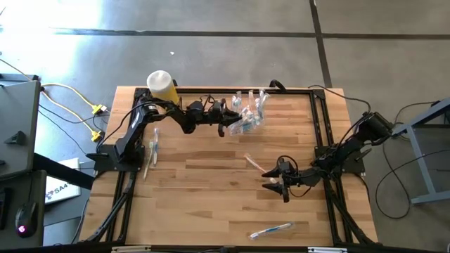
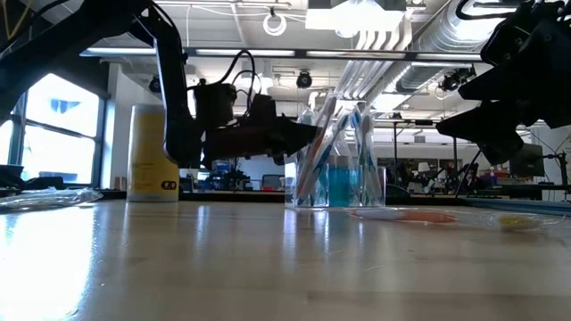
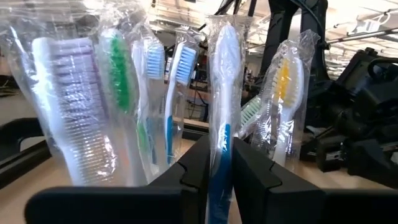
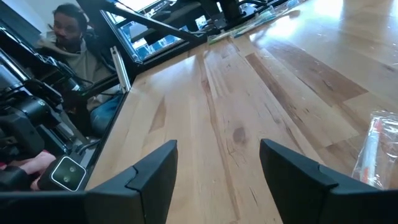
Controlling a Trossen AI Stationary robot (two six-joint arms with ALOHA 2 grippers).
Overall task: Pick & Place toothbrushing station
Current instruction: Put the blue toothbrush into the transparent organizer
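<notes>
Wood table (image 1: 211,204) | my left gripper (image 3: 217,163) pinches upright brush (image 3: 221,106) at cup (image 2: 337,183) | right gripper (image 4: 217,168) open, nearer loose brush (image 1: 252,163)

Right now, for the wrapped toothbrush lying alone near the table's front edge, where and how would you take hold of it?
Grip the toothbrush mid-handle, coming straight down from above with the fingers across its long axis. It lies flat on the table, slim and wrapped, with bare wood on both sides. The open right gripper hovers nearest, so it probably suits best.
</notes>
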